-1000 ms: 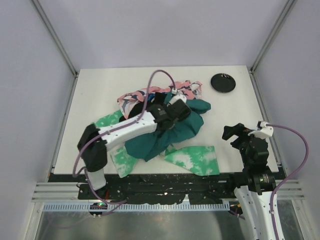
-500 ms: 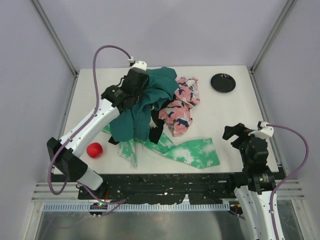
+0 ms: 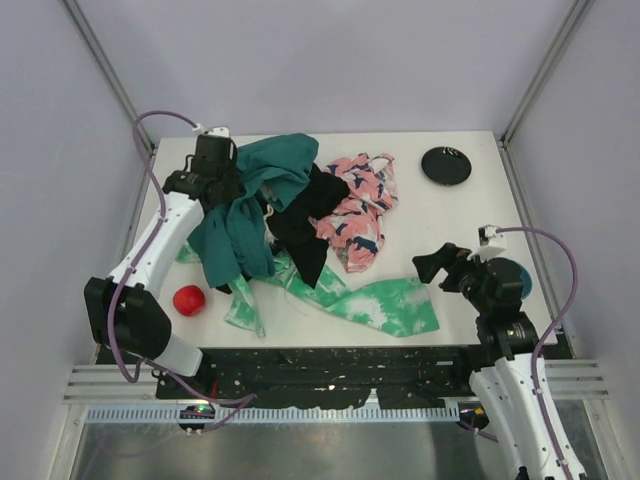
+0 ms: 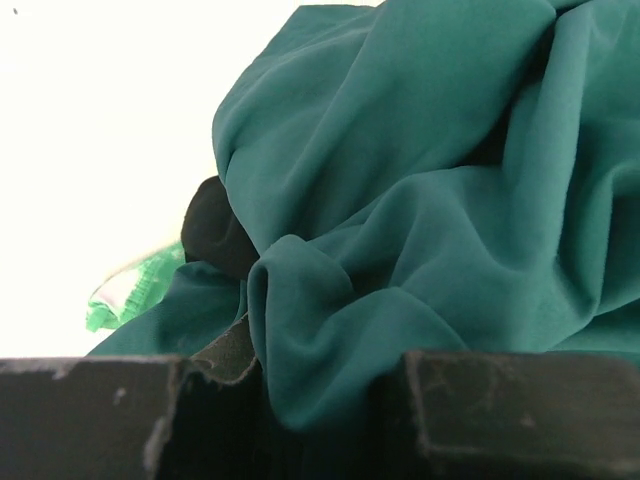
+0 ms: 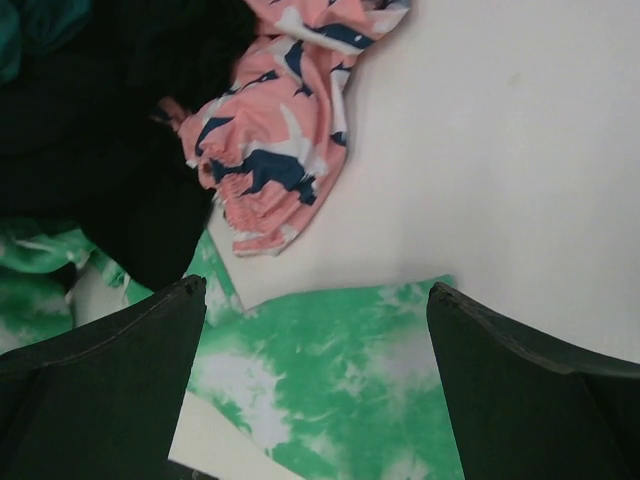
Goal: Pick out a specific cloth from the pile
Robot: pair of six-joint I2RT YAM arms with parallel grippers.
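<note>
Barely begun, with the left hand (image 3: 232,185) pinching the teal cloth (image 3: 270,170) up at the far left, the right hand (image 3: 432,266) spread and empty at the near right, and the black cloth (image 3: 300,215) lying exposed amid the pile (image 3: 330,250) on the desk (image 3: 450,220), ungrasped, label not made out.

**Top view:** even, diffuse light. The white worktop (image 3: 450,210) is bright without glare, and the pile (image 3: 300,215) casts only faint, soft shadows.

**Left wrist view:** the worktop burns out to white at left, and the teal cloth (image 4: 420,200) shades smoothly across its folds.

**Both wrist views:** fingers (image 4: 520,410) of the left tool (image 4: 295,420) and fingers (image 5: 90,390) of the right tool (image 5: 315,390) appear dark and blurred.
</note>
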